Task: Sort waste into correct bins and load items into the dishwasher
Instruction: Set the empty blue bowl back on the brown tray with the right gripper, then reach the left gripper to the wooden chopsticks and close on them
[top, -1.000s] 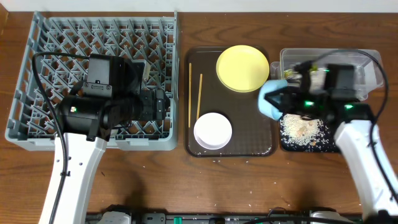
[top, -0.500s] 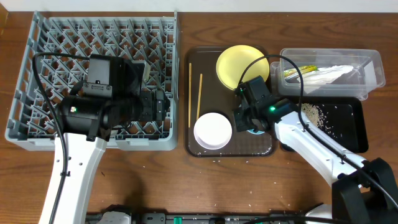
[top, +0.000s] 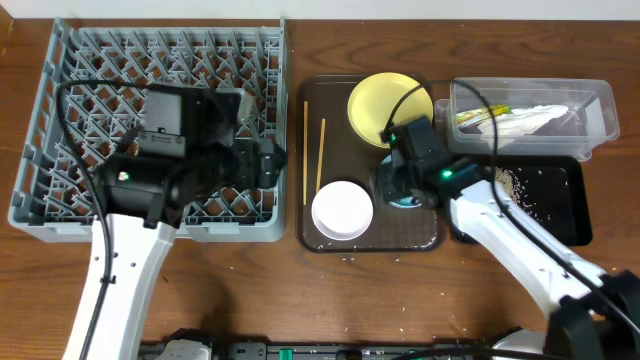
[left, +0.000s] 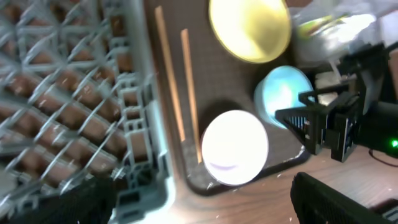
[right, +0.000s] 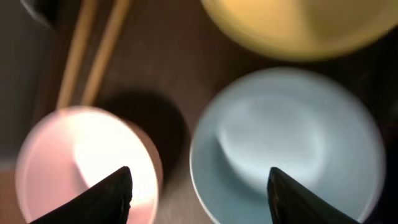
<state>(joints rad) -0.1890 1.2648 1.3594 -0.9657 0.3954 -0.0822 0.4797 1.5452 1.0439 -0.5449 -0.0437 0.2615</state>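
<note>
The light blue bowl sits upright on the brown tray, right of the white bowl and below the yellow plate. My right gripper hovers open just above it. One finger is over the white bowl, the other over the blue bowl's inside, and it holds nothing. In the overhead view the right gripper hides most of the blue bowl. Two chopsticks lie on the tray's left side. My left gripper is open and empty at the right edge of the grey dishwasher rack.
A clear tub at the back right holds the green-yellow wrapper and white paper. In front of it, the black tray holds rice crumbs. A few crumbs lie on the table in front of the brown tray.
My right arm carried the blue bowl from over the black tray to the brown tray, set it down and opened. The left gripper shifted slightly right and opened a little wider.
</note>
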